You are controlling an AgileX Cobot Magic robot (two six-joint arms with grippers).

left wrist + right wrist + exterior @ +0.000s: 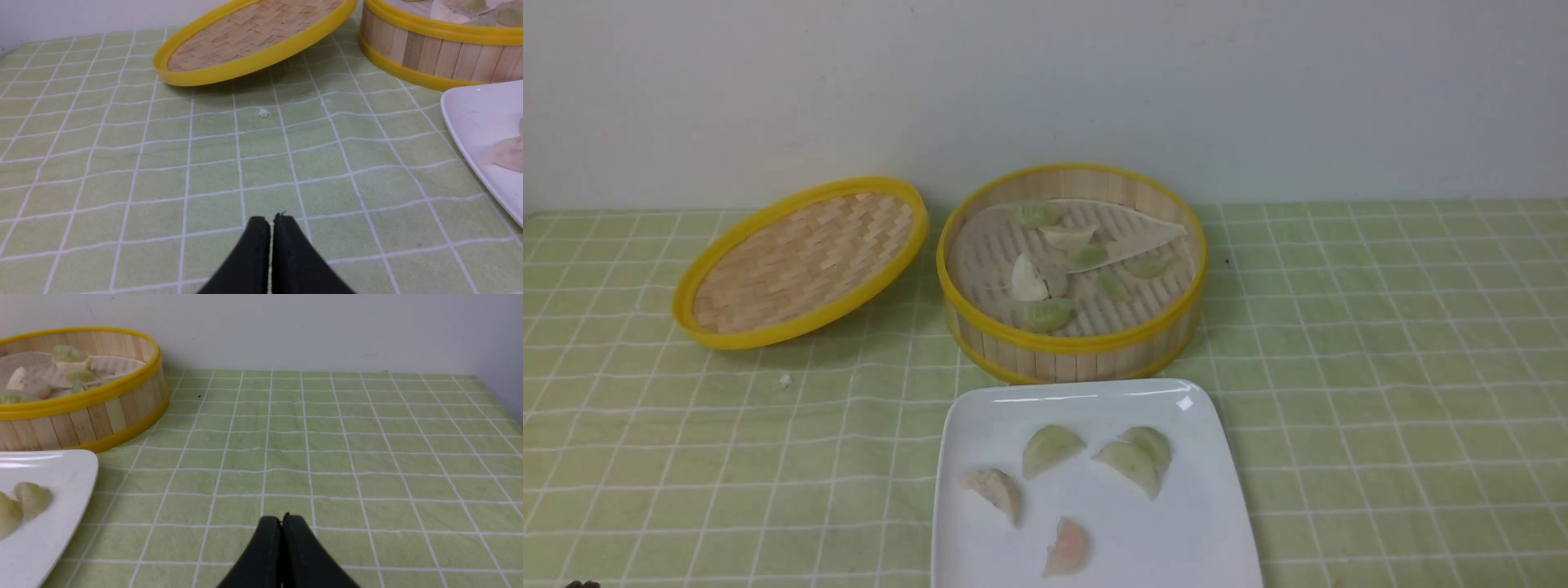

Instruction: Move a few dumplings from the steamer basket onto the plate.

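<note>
Bamboo steamer basket (1070, 343) holding several dumplings (1043, 314), white plate (1201, 523) carrying five, left pincer (271, 220) and right pincer (282, 519) pressed together, empty.

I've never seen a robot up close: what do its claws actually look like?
Only the tips show. The left claw ends in two matte black fingers, broad lower down and narrowing to blunt rounded tips, with a faintly textured surface. The right claw looks the same: two plain black tapering fingers. No cables, markings or arm segments are visible in these views.
</note>
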